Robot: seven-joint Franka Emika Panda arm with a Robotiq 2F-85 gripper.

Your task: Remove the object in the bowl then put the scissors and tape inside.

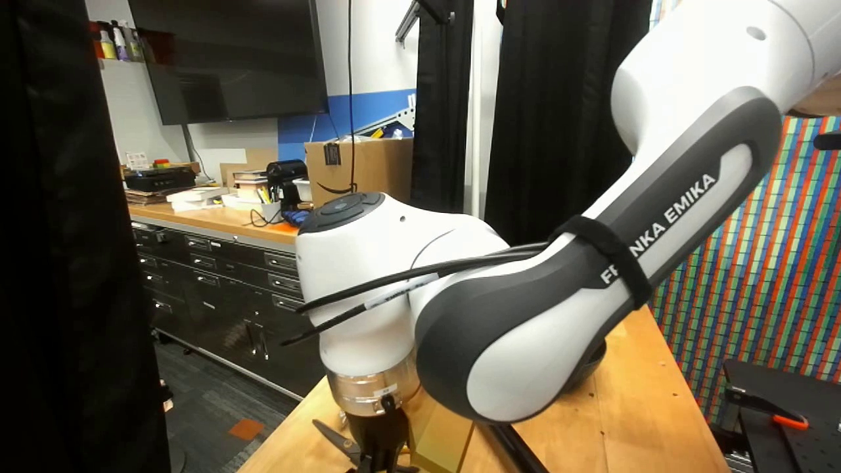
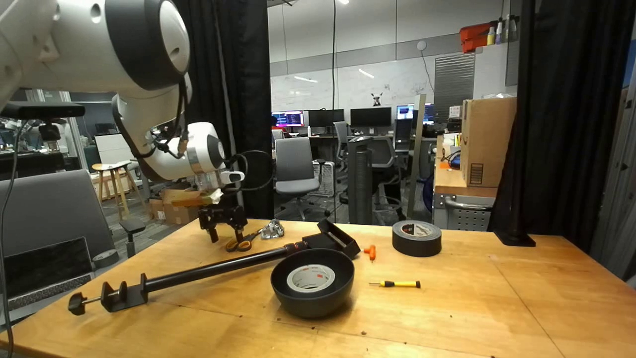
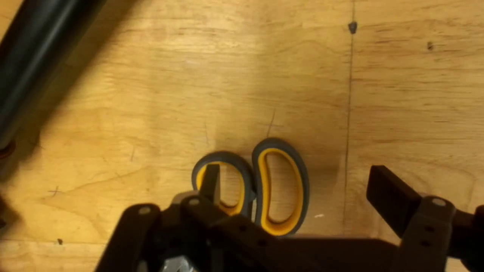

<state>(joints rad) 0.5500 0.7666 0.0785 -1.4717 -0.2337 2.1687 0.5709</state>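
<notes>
Gripper (image 2: 226, 235) — jaws parted wide, low over the scissors (image 3: 248, 185), one of them overlapping a handle loop in the wrist view. Scissors — yellow-and-grey handles, flat on the wooden table (image 2: 447, 318), crumpled silvery piece (image 2: 272, 229) near the blades. Bowl (image 2: 313, 307), black, upright, holding a tape roll (image 2: 311, 278). Screwdriver (image 2: 401, 284), thin, yellow and black, on the table outside the bowl. Black pole (image 2: 223, 267), lying between scissors and bowl.
</notes>
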